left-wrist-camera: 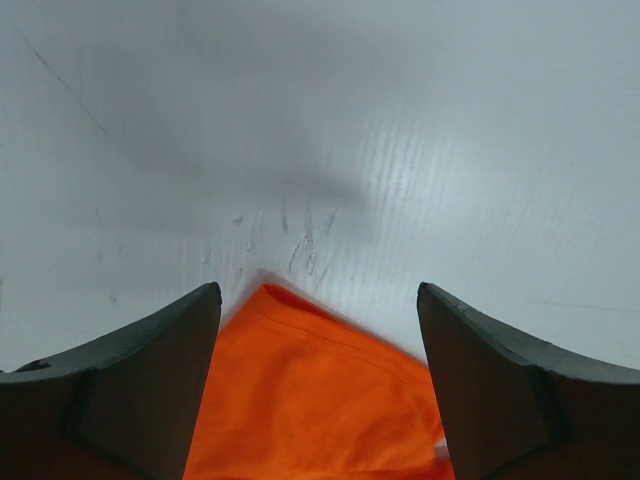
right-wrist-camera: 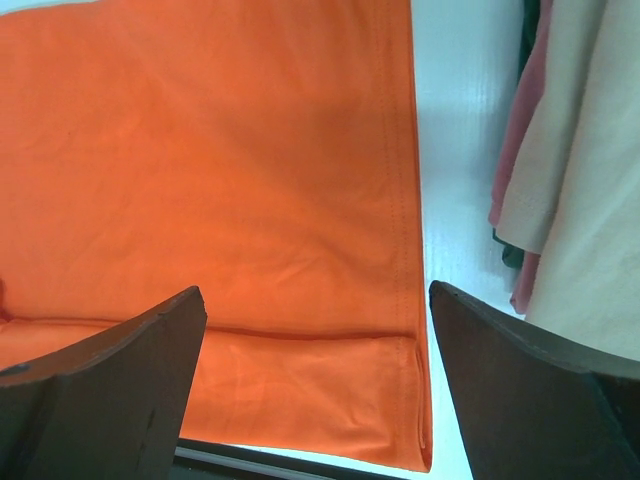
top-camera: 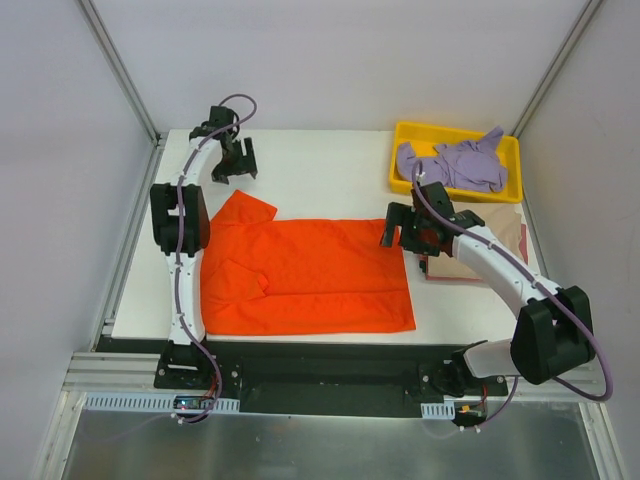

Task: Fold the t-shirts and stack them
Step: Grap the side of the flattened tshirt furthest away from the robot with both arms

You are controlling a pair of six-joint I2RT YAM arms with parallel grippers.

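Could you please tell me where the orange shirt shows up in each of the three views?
Top external: the orange shirt lies spread flat, mid-picture.
Left wrist: only a pointed corner of it, bottom centre.
Right wrist: it fills the left and middle, its stitched edge running down right of centre.
Shared landmark: the white table, bare beside the shirt in every view.

Bare worktop lies open along the far edge, between the left gripper near the far-left corner and the yellow tray at the far right. The spread orange t-shirt covers the middle and near side. To its right, only a narrow white strip separates its edge from the folded tan pile. The right gripper, jaws wide, hangs just beside that gap. Enclosure walls hem in both sides.
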